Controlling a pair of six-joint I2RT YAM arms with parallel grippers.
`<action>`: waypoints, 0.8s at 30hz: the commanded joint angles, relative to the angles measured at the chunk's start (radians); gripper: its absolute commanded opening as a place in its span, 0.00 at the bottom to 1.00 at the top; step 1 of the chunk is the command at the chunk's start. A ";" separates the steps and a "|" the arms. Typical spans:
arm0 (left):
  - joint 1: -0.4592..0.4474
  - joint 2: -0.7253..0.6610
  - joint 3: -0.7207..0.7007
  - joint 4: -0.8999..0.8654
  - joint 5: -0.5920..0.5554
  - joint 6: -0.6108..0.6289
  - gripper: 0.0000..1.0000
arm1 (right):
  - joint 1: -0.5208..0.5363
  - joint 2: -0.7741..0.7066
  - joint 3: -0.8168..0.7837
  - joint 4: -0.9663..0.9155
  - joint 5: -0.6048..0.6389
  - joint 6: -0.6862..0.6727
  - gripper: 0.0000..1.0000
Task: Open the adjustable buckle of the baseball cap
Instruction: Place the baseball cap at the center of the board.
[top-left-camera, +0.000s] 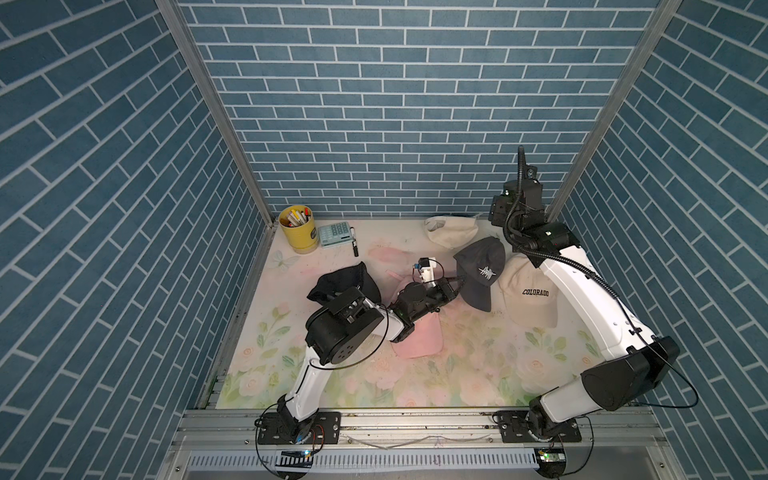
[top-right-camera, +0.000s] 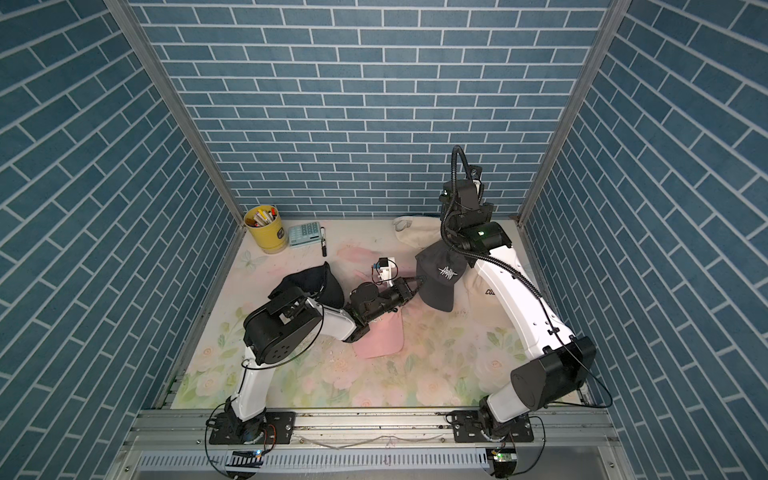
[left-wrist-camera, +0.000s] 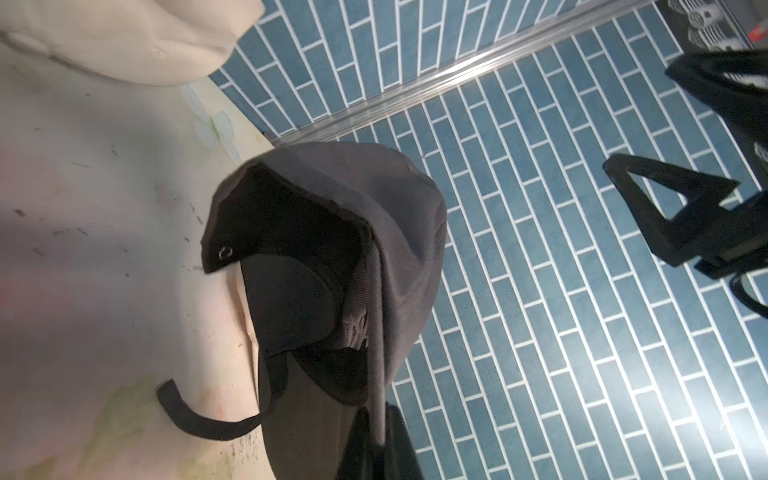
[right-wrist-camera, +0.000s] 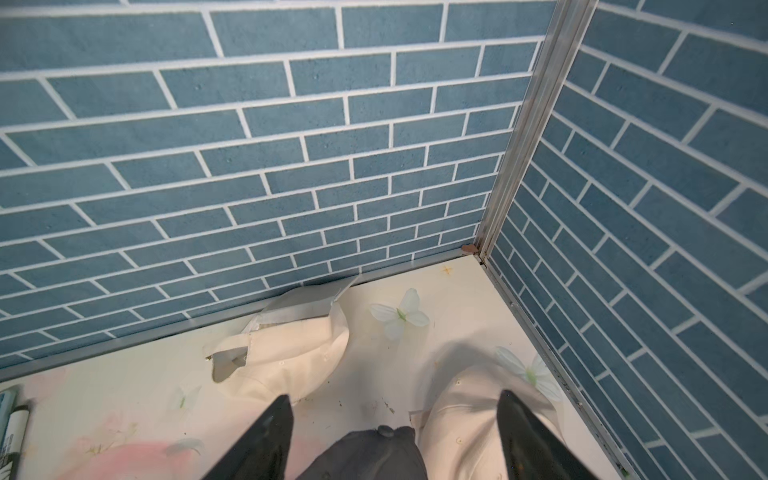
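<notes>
**Right of centre: grey cap held up, free gripper above its crown**

Across the floral table (top-left-camera: 457, 374) both arms meet right of centre. My left arm stretches in low from the near left. The left gripper (top-left-camera: 458, 281) is clamped tight on the left edge of the dark grey cap (top-left-camera: 482, 270), holding it up. My right arm stands raised by the far right corner. The right gripper (right-wrist-camera: 395, 397) hangs with fingers spread wide and nothing between them.

The next move, as I judge it, turns on one thing. The cap lies below the right gripper and slightly nearer, with its long axis running from crown at the far end to brim at the near end. The work is on its underside. In the left wrist view a black strap (left-wrist-camera: 199, 419) curls loose beneath the cap toward the table, beside a flap with a small metal eyelet (left-wrist-camera: 224, 252). I can't make out the buckle itself, so I can't tell whether it is already undone. The right wrist view shows only the crown button (right-wrist-camera: 384, 432), lined up between the open fingers. The right arm is the free one, and I reckon it must come down around the crown to reach that strap.
</notes>
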 joint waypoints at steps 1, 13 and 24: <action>-0.011 -0.003 -0.017 -0.011 -0.050 -0.075 0.03 | 0.001 -0.027 -0.015 -0.029 -0.018 0.027 0.77; -0.029 -0.125 0.059 -0.494 -0.097 -0.026 0.73 | 0.003 -0.052 -0.049 -0.057 -0.026 0.058 0.77; -0.073 -0.185 0.402 -1.340 -0.231 0.087 1.00 | 0.004 -0.078 -0.073 -0.084 -0.027 0.083 0.77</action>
